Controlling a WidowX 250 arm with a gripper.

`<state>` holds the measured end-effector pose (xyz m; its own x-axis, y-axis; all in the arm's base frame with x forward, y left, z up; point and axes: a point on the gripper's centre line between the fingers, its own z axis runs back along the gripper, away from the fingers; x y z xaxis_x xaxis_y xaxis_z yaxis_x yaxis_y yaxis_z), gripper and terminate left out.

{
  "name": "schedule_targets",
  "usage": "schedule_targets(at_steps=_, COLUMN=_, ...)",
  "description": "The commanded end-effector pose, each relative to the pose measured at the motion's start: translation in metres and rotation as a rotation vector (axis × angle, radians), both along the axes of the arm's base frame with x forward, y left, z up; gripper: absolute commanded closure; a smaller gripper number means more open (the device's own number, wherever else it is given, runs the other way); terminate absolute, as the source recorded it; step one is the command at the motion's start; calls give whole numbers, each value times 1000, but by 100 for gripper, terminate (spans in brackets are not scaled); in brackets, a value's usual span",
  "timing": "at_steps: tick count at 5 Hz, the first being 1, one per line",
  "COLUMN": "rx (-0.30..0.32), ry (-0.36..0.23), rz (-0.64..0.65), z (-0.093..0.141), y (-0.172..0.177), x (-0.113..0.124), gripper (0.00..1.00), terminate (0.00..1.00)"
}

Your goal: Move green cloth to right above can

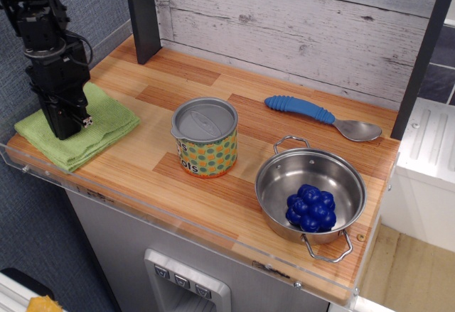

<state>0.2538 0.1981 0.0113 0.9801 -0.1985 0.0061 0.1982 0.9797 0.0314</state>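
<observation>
- My gripper (67, 131) points straight down at the left end of the wooden counter (213, 184), with its tip pressed into the green cloth (99, 124).
- I cannot tell whether my fingers are apart or closed; the tip is dark and sunk into the fabric.
- The green cloth lies flat and folded at the front-left corner of the counter, beside the clear plastic edge strip (163, 223).
- The can (205, 137) stands upright near the middle of the counter, well apart from the cloth, grey lid on top, dotted yellow label facing front.
- A steel pot (311, 192) with two handles sits right of the can and holds a blue berry-shaped toy (309, 207).
- A spoon (323, 118) with a blue handle lies behind the pot, near the plank wall (298, 20).
</observation>
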Motion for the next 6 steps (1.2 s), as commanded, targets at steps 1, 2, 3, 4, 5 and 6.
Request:
schedule_targets(at_steps=1, rx=-9, ry=-68, rz=-49, z=2, y=-13, x=16, gripper=100, terminate=0)
schedule_targets(at_steps=2, rx=-4, ry=-93, rz=-44, z=2, y=-21, x=25, gripper=100, terminate=0)
schedule_targets(at_steps=3, rx=-26, ry=-102, rz=-59, z=1, y=-32, x=38, gripper=100, terminate=0)
schedule_targets(at_steps=4, rx=-68, ry=-145, rz=-89, z=-2, y=-42, x=54, gripper=100, terminate=0)
schedule_targets(at_steps=5, rx=-81, ry=-151, rz=-104, z=-2, y=-53, x=66, gripper=100, terminate=0)
schedule_targets(at_steps=6, rx=-88, ry=-156, rz=-104, z=-3, y=-66, x=78, gripper=100, terminate=0)
